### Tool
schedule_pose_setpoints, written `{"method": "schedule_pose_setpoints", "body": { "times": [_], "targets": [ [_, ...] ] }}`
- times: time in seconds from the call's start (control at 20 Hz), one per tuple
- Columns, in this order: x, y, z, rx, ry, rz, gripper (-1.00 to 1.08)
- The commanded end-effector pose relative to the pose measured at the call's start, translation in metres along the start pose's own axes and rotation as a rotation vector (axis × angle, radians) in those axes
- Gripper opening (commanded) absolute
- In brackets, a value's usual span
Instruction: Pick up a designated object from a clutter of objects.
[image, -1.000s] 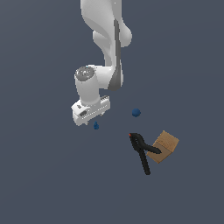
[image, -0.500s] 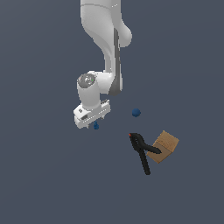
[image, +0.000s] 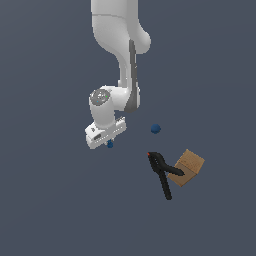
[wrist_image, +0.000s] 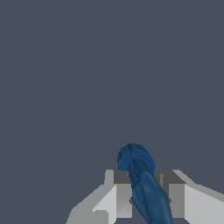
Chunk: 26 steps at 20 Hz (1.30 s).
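Slip risk first: gripper (wrist_image: 144, 197) is clamped on the tiny dark-blue piece (wrist_image: 142, 183), which sits between the fingers (wrist_image: 120, 192) with its rounded end poking out past the tips, and in the exterior view it stands just under the hand, still on the floor (image: 50, 210). Judgement: contact area on a tapered, rounded part is small, so a fast lift or swing could let it pivot or squirt out. Count, near to far: one blue piece in hand, one blue ball (image: 156, 129), one black spring clamp (image: 164, 174), one tan box (image: 189, 166) touching the clamp.
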<state>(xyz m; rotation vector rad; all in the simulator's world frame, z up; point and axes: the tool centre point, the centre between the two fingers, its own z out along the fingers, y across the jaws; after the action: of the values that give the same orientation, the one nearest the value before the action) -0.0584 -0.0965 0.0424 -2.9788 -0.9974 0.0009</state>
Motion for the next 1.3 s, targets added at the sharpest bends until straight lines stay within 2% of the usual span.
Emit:
{"method": "schedule_pose_setpoints", "body": {
  "times": [0.0, 0.65, 0.95, 1.25],
  "targets": [
    [0.0, 0.0, 0.0, 0.0, 0.0, 0.0, -1.0],
    [0.008, -0.005, -0.009, 0.0, 0.0, 0.0, -1.0],
    [0.029, -0.021, -0.037, -0.001, 0.0, 0.0, -1.0],
    [0.064, -0.045, -0.08, -0.002, -0.001, 0.0, -1.0]
  ]
}}
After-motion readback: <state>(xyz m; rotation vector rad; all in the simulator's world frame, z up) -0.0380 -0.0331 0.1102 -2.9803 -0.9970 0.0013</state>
